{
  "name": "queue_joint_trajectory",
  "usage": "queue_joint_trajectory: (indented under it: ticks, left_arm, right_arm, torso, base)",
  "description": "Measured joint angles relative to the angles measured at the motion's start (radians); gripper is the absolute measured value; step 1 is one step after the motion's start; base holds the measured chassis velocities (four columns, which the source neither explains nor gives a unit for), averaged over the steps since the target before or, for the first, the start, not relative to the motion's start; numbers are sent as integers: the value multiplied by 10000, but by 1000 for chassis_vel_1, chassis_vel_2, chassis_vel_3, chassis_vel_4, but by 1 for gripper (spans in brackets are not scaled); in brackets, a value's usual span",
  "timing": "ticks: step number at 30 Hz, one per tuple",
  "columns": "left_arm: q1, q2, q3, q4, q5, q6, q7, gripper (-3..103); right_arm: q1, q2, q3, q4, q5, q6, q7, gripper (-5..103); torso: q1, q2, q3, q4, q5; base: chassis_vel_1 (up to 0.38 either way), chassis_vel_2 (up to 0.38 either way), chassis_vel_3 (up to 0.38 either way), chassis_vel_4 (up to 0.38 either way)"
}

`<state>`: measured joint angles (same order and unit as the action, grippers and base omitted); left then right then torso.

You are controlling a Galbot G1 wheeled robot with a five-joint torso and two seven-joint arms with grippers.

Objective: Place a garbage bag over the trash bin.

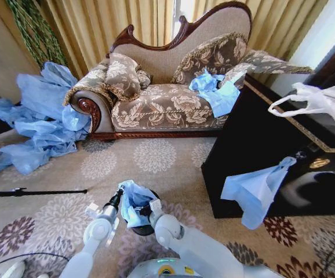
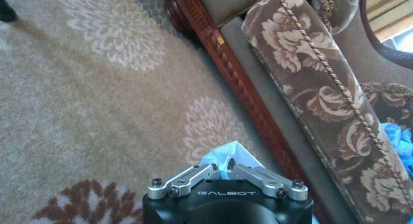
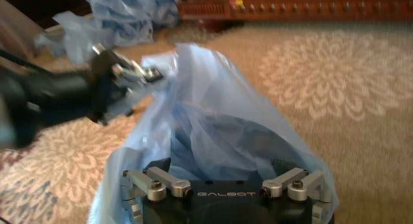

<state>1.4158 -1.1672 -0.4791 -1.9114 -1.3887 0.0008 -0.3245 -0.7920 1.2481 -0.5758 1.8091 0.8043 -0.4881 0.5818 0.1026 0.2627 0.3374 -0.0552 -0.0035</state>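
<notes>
Thin, light-blue, see-through plastic garbage bag (image 1: 134,202): on the patterned floral carpet (image 1: 156,162) directly in front of the robot, draped over the small black round trash bin (image 1: 145,229). The film rises in a crumpled peak above the bin mouth. Only a dark curved sliver of the bin shows below the bag in the head view; its rim and inside are veiled by film, a dark shape seen through the plastic in the right wrist view.

Left end effector (image 1: 119,196): at the bag's left upper edge, fingers drawn narrow and pinching a small fold of blue film, as seen close up in the left wrist view (image 2: 223,171). It also appears across the bag in the right wrist view (image 3: 143,75).

Right end effector (image 1: 154,206): at the bag's right side, over the bin. In its wrist view (image 3: 226,178) the linkages stand spread wide with film draped across and around them; the fingertips are open and do not grip the bag.

Surroundings: ornate floral upholstered sofa with carved dark wood frame (image 1: 167,98); heap of blue bags (image 1: 37,124) beside its left arm; dark cabinet (image 1: 272,145) at right, cut off by the frame edge.
</notes>
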Motion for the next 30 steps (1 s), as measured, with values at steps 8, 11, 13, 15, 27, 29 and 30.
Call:
queue_joint_trajectory:
  ticks: [8, 11, 13, 15, 27, 29, 30]
  left_arm:
    - [-83, -4, 146, 246, 268, -3, -20, 0]
    - [-31, -59, 185, 251, 305, -19, -23, 0]
    - [-21, -74, 196, 277, 317, -25, -21, 0]
    - [-31, -82, 203, 354, 327, -32, -8, 0]
    - [-233, -11, 222, 598, 239, -29, 59, 0]
    - [-244, -27, 249, 610, 242, -29, 59, 0]
    - [-246, -28, 269, 613, 245, -31, 59, 0]
  right_arm:
    - [-204, -537, 32, 1182, -512, 180, -67, 100]
    - [-312, -757, 267, 1418, -593, 426, -349, 100]
    - [-355, -828, 435, 1522, -563, 543, -439, 100]
    - [-476, -1007, 909, 1760, -306, 845, -657, 100]
    - [-1863, -1893, 2211, 2916, 3856, -441, -1766, 100]
    - [-1995, -1768, 2163, 2788, 3851, -447, -1736, 100]
    - [-2065, -1573, 2080, 2619, 3815, -424, -1626, 100]
  torso:
    - [0, 0, 0, 0, 1]
    - [0, 0, 0, 0, 1]
    - [0, 0, 0, 0, 2]
    - [0, 0, 0, 1, 1]
    - [1, 0, 0, -2, 0]
    - [1, 0, 0, -1, 1]
    - [1, 0, 0, 0, 1]
  base:
    - [0, 0, 0, 0]
    - [0, 0, 0, 0]
    - [0, 0, 0, 0]
    - [0, 0, 0, 0]
    - [0, 0, 0, 0]
    - [0, 0, 0, 0]
    - [0, 0, 0, 0]
